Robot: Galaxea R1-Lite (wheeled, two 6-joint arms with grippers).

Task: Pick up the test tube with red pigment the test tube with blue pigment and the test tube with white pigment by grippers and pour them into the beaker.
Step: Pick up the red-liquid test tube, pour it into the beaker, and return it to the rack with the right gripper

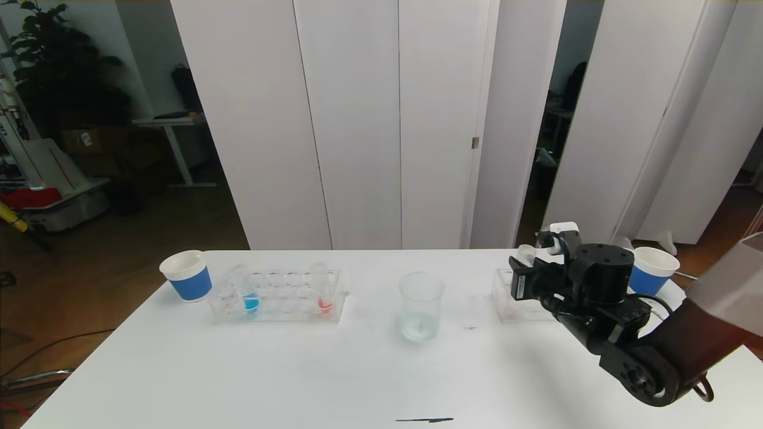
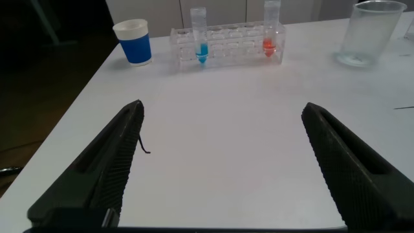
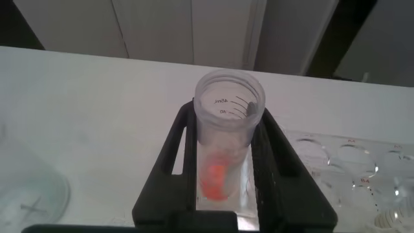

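I find the room backed by white panels (image 1: 357, 119), with wood floor to the left. The white bench (image 1: 298, 369) carries, in order from my left, a blue cup (image 1: 186, 274), a clear rack (image 1: 277, 296), the beaker (image 1: 421, 305), a second rack (image 1: 514, 295) and another cup (image 1: 651, 270).

The right claw (image 3: 223, 139) is clamped on a red tube (image 3: 226, 142), held near upright above the second rack. The beaker lies to that claw's left, well apart, low on the bench and mouth up. I judge the next move a leftward carry, then a tilt of the tube's long axis over the rim.

The left claw (image 2: 220, 168) hangs spread wide and empty over bare bench. It is the nearer arm to the blue tube (image 1: 251, 290), which stands upright in the left rack with another red tube (image 1: 323, 289).

I see no white tube.
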